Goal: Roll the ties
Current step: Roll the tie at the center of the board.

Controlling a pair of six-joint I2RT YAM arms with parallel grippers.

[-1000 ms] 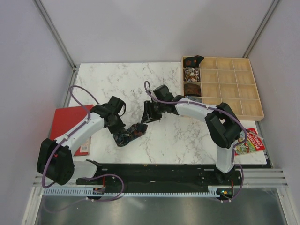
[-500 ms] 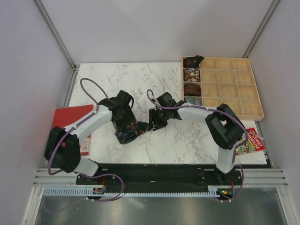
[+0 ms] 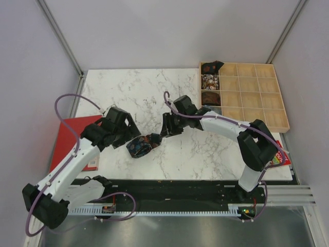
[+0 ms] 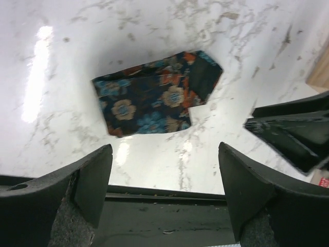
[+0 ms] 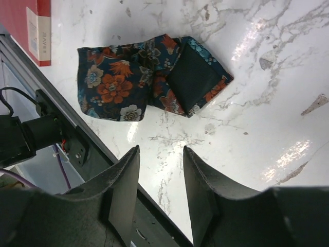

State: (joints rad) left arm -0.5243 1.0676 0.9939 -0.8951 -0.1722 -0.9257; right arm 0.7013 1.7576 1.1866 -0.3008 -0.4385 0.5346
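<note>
The left hand [image 4: 164, 154] has pulled back from the tie [image 4: 149, 103] (folded, lying free), fingers spread; the right hand [image 5: 161, 154] is parted too.

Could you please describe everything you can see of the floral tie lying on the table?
The dark floral fabric necktie is bundled into a flat, loosely rolled packet, printed with orange, blue and cream flowers. Its pointed end, showing plain dark lining, is folded over the top at one side. It lies on the white marble-look table, toward the near edge; nothing else touches it.
</note>
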